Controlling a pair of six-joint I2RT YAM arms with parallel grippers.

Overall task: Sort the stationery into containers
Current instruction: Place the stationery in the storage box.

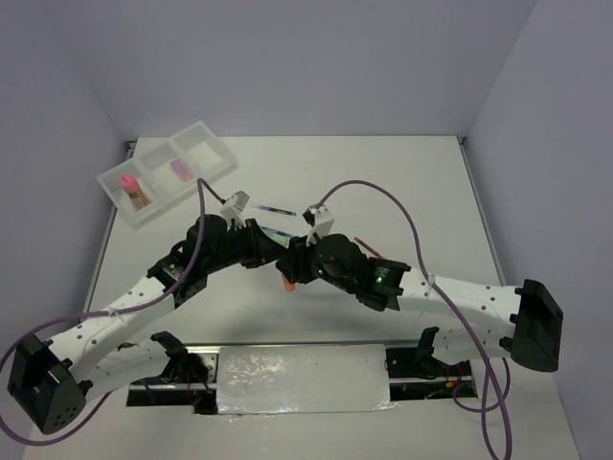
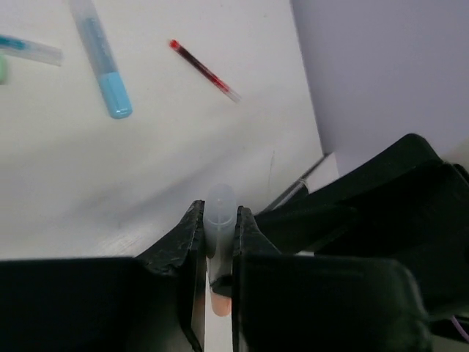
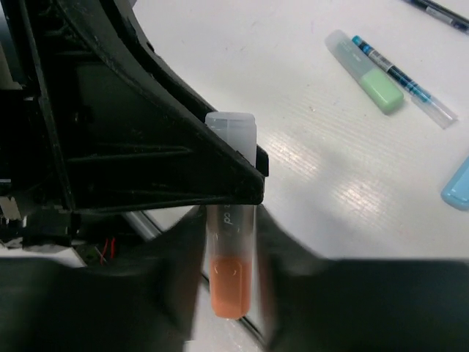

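Your left gripper [image 2: 218, 214], with the right gripper [image 3: 231, 236] letting go, pinched the orange marker [image 3: 231, 286] between narrow jaws, well apart from the three-compartment tray [image 1: 187, 195].

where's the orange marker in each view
top external: orange marker at centre, only its orange end showing
left wrist: marker at bottom centre, pointing up
right wrist: marker at lower centre, orange end down
shared landmark: light-blue marker, seen in both wrist views
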